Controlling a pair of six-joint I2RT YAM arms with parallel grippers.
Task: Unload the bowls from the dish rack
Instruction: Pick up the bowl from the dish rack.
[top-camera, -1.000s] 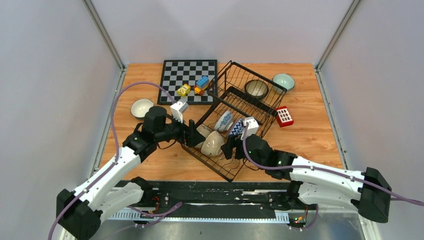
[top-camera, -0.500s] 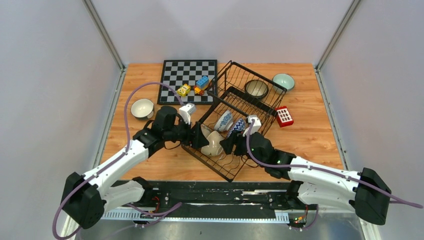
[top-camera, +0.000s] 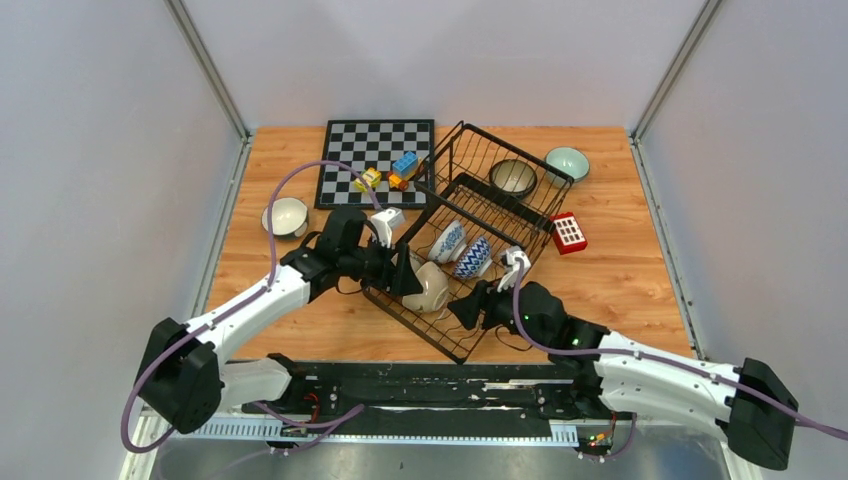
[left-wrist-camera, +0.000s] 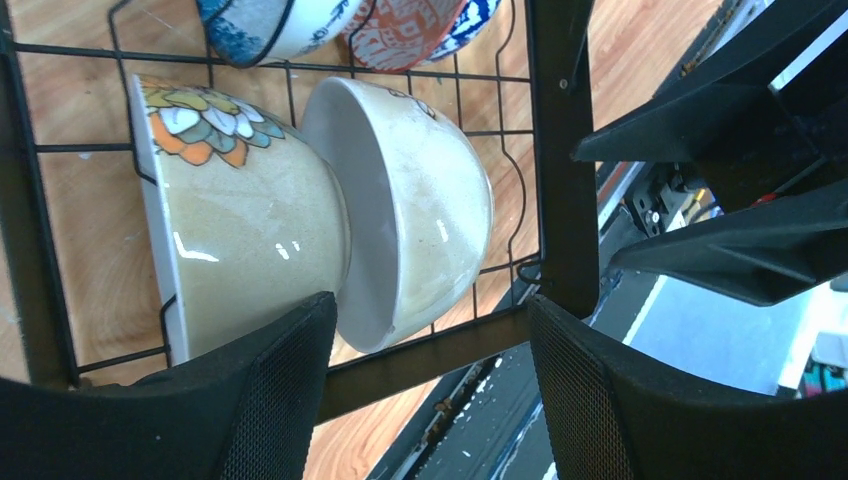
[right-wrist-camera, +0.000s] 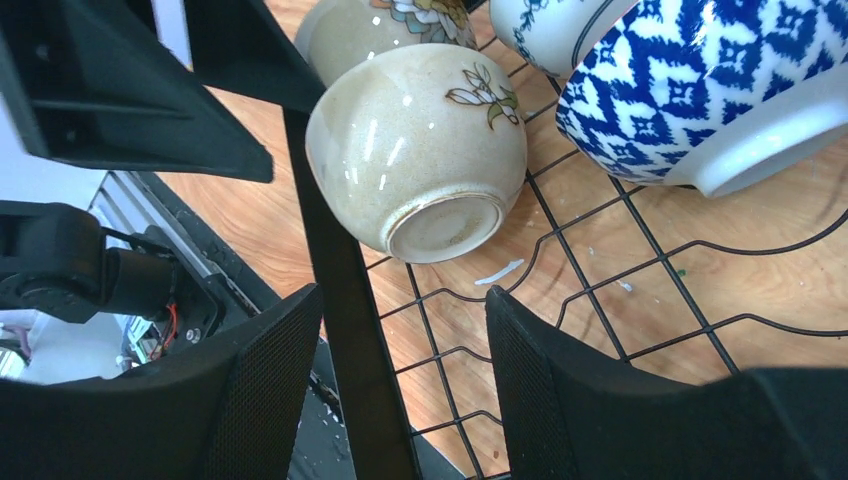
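Your left arm (top-camera: 250, 310), seven o'clock, and right arm (top-camera: 660, 368), five, wear white shells, black joints, purple cables (top-camera: 322, 164), black mesh fingers (left-wrist-camera: 270, 400).

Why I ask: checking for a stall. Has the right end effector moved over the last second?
Yes. The right end effector has backed toward the dish rack's near corner.

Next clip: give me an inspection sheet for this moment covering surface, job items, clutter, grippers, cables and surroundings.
Surface: wooden table, no spills seen.
Job's things: dish rack holds two beige bowls and two patterned bowls lying tipped, plus an upright dark bowl. A mint bowl and a white bowl stand outside it.
Clutter: chessboard with toy blocks on it; red block.
Grippers: left gripper open, facing the beige bowls; right gripper open over the rack's rim.
Cables: purple cables loop off both arms.
Surroundings: grey walls.
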